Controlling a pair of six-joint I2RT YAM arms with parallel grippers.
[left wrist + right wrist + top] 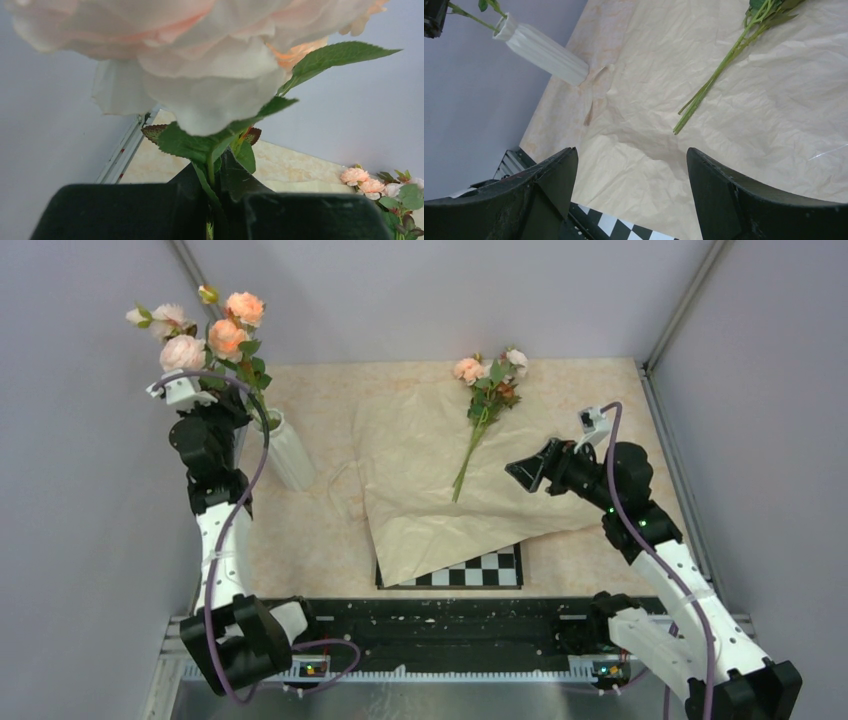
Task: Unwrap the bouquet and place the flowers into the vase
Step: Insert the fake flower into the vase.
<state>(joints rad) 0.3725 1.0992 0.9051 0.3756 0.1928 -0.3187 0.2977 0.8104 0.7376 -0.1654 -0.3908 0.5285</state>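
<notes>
Clamping the green stem of pale pink artificial roses (215,330), the left gripper (212,185) holds them over the tall white ribbed vase (287,452) at the left rear of the marbled tan table (330,530), stem end reaching into its mouth. The right gripper (630,152) hovers, jaws wide apart and empty, above the crumpled beige wrapping paper (420,480). Another bunch of roses (487,390) lies flat on that paper, which partly covers a black-and-white checkerboard (480,568).

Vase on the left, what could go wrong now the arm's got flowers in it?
1. The blooms held by the left gripper tower over the slim vase, and their stem enters at a slant; letting go might tip it.
2. The second bunch lies on loose crumpled paper; the open right gripper may pinch paper along with the stems.
</notes>
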